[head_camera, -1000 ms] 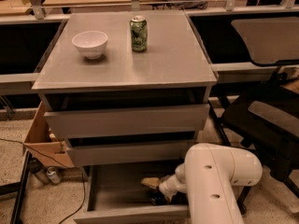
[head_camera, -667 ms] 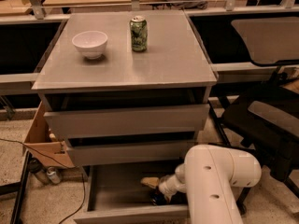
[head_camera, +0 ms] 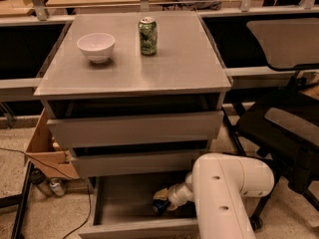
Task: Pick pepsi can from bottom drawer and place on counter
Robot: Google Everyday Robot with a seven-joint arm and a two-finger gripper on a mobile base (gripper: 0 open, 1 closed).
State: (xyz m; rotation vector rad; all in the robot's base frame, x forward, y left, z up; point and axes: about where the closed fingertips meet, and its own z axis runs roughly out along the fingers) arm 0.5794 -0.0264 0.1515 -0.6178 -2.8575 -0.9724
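Observation:
The bottom drawer (head_camera: 122,200) is pulled open under the cabinet. A small dark blue pepsi can (head_camera: 160,207) lies in it towards the right, mostly hidden by my wrist. My gripper (head_camera: 162,199) reaches down into the drawer from the white arm (head_camera: 224,188) and is right at the can. The counter (head_camera: 174,63) is the grey slab on top of the cabinet, far above the gripper.
A white bowl (head_camera: 96,46) and a green can (head_camera: 148,35) stand on the counter. Two taller drawers (head_camera: 134,128) are slightly open above the bottom one. A cardboard box (head_camera: 42,151) and bottles (head_camera: 50,185) are on the floor at left. A black chair (head_camera: 284,128) stands at right.

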